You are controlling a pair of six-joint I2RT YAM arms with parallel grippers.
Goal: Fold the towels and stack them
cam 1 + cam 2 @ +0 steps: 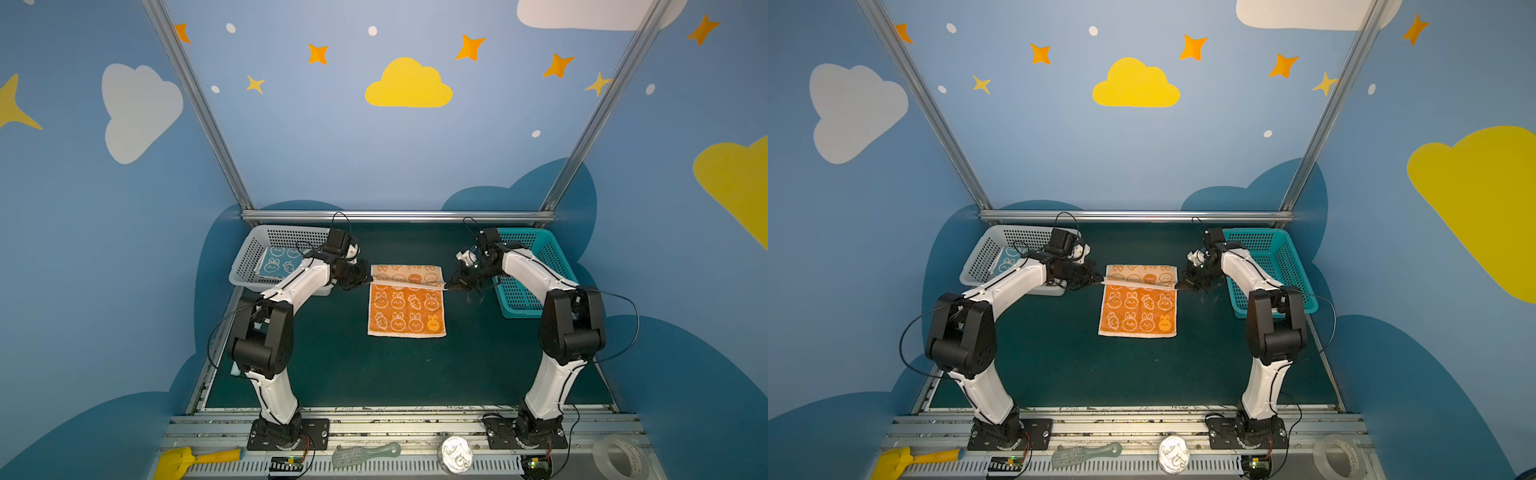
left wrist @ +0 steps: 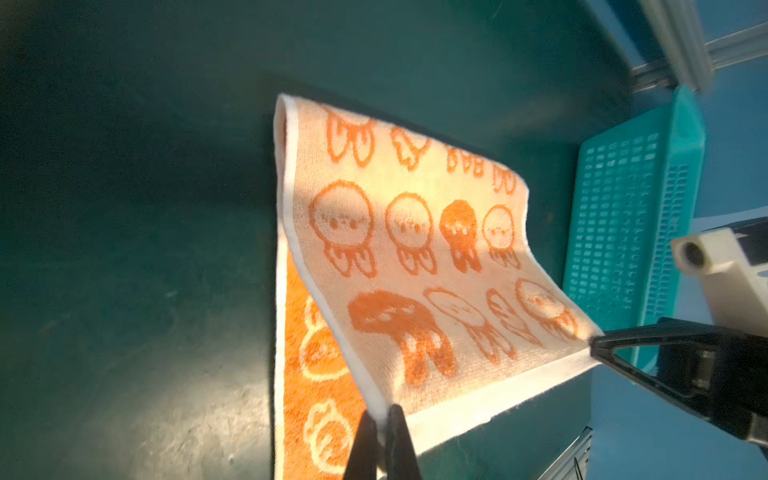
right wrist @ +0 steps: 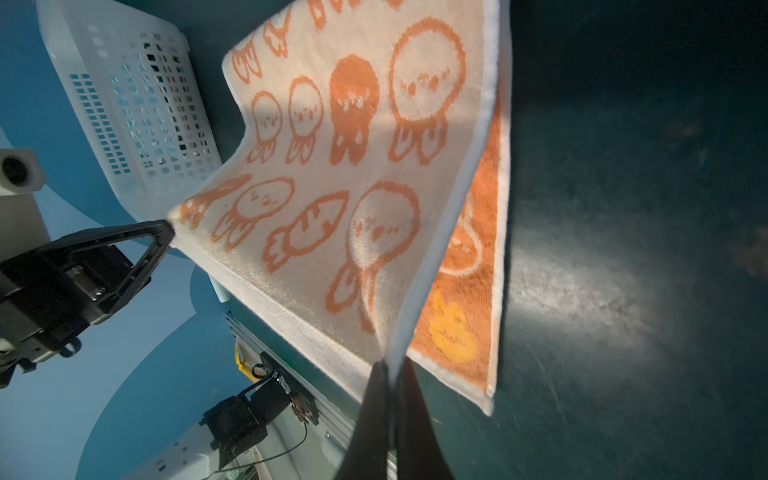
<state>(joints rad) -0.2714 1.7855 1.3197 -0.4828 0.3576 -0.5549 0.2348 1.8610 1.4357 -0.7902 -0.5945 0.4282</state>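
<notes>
far left: white basket [image 1: 245, 266] holding blue towel [image 1: 276, 261] | left gripper [image 1: 370, 281] clenched on left corner of raised hem | centre: orange towel [image 1: 405, 311] on green mat [image 1: 353, 374], far part doubled toward near, pale side up, hem taut between grippers | right gripper [image 1: 447, 287] clenched on right corner | far right: teal basket [image 1: 555, 259]

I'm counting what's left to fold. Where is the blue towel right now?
In both top views the blue towel lies inside the white basket at the far left of the green mat, partly hidden by the left arm.
</notes>
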